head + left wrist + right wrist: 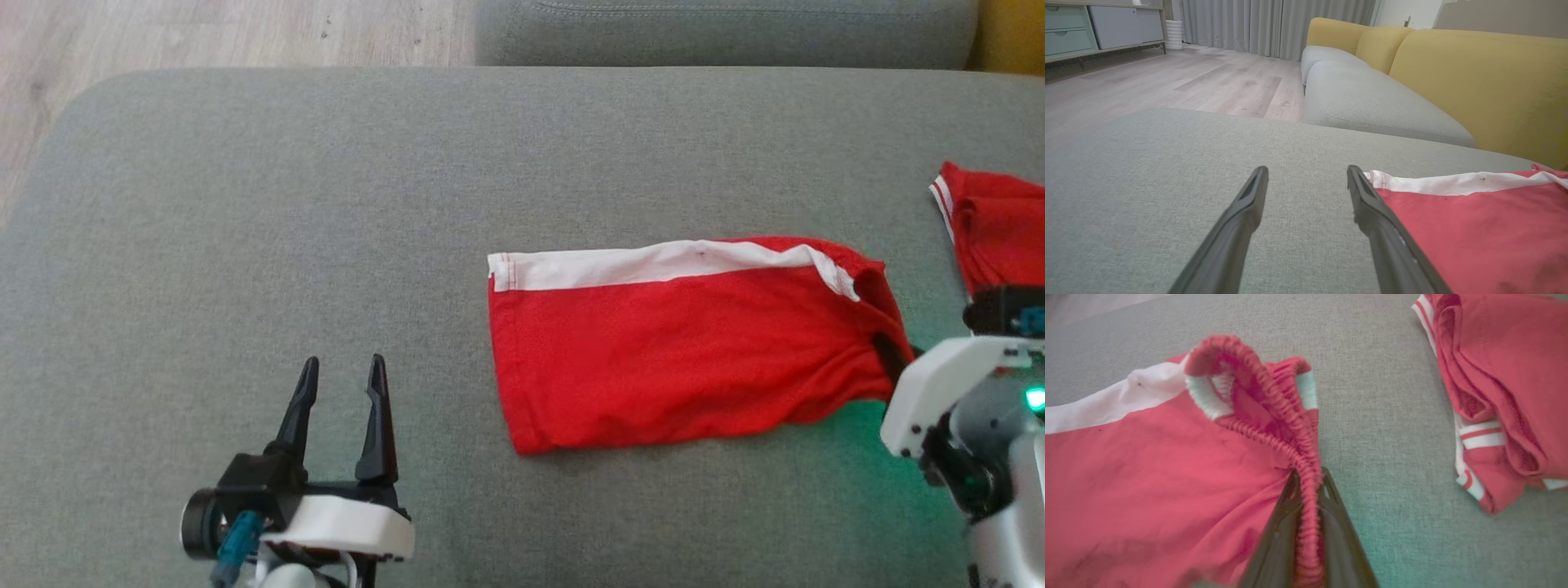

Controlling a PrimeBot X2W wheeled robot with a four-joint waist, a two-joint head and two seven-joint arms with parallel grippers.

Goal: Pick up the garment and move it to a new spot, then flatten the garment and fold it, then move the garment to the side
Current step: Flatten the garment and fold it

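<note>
We see the red fabric garment with a white band along its far edge (678,351) lying mostly flat on the broad grey woven cushion (326,204), right of the middle. Its left hem is straight. Its right end is a gathered elastic waistband, bunched and lifted off the cushion.

Our right gripper (1309,475) has its fingers pressed together on that waistband, pinching the ruffled edge at the near right corner of the garment. Our left gripper (343,363) stands spread with nothing between its fingers, over bare cushion to the near left of the garment and apart from it.

A second crumpled red piece with white stripes (996,237) lies at the far right, with a strip of bare cushion between it and the garment.

Left of the garment the cushion lies bare out to its rounded left edge, where pale wooden floor (204,33) begins. Beyond the far edge sits another grey seat cushion (718,33).
</note>
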